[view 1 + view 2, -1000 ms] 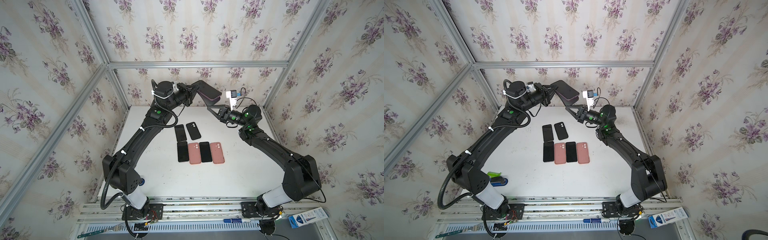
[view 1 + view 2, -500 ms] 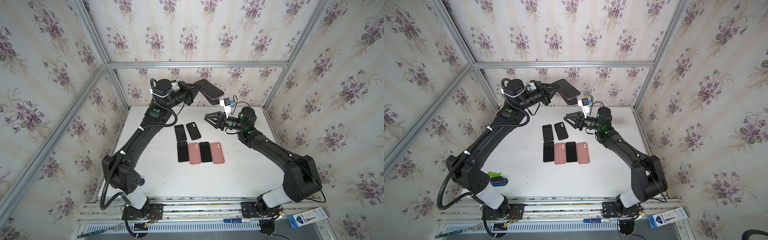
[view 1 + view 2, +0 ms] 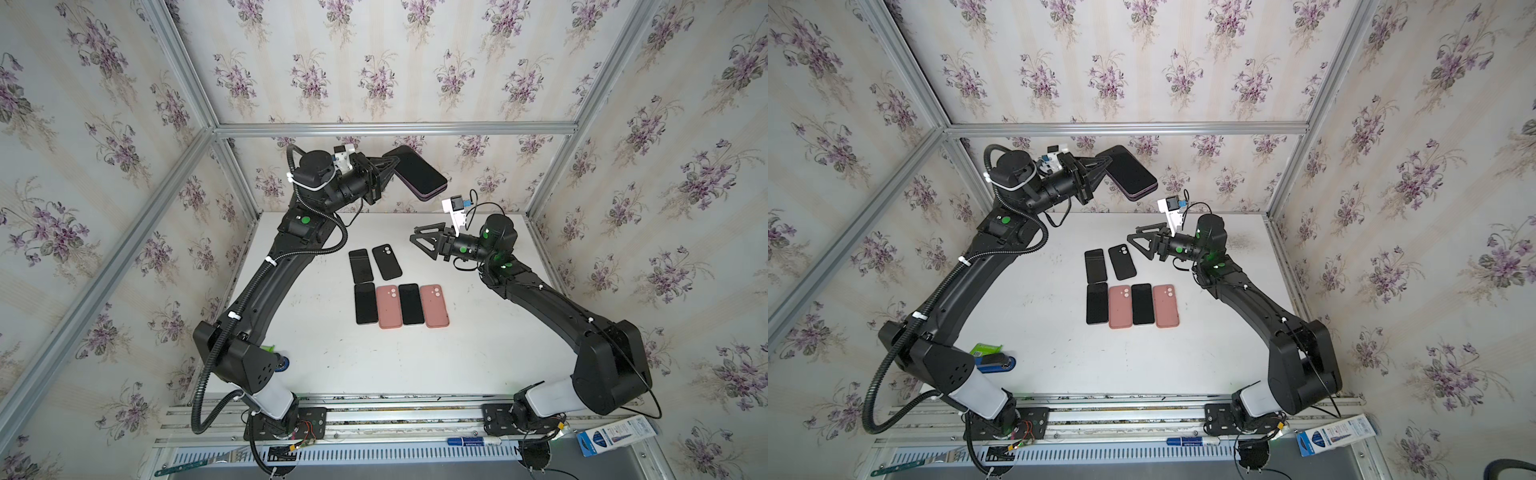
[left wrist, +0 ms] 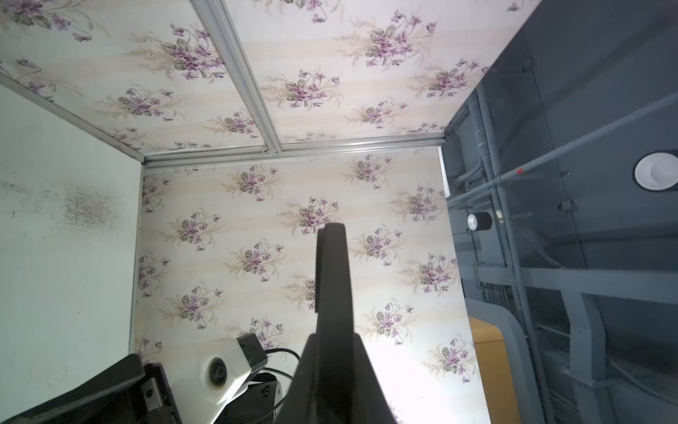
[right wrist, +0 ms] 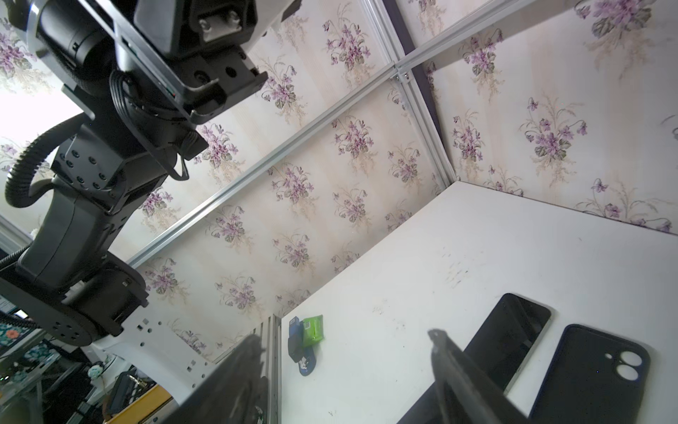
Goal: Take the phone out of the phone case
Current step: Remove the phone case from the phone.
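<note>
Up at twelve o'clock, high above the far edge of the counter (image 3: 332, 357), the left hand (image 3: 388, 164) is clenching one end of the phone (image 3: 415, 170). The phone is sitting dark screen up inside its purple case (image 3: 428, 193), and the free end is pointing toward three o'clock, tilting slightly downward. From the left wrist camera, one dark finger (image 4: 332, 293) is showing edge-on, and the phone itself is hard to make out there.

Lower down, at about four o'clock from that phone and apart from it, the right hand (image 3: 417, 241) is hanging released above the counter. Its jaws are standing wide and holding nothing, with its fingertips (image 5: 436, 336) pointing toward nine o'clock.

Out from the right hand, toward eight o'clock, six items are lying flat in two rows at the counter's middle. A black phone (image 3: 360, 266) and a black case (image 3: 386, 262) are forming the far row, just beside each other. Two more dark phones (image 3: 365, 303) are alternating with two pink cases (image 3: 389, 306) in the near row. Over at the nine o'clock edge, a green packet (image 5: 312, 326) is resting against a blue object (image 5: 301, 352).
</note>
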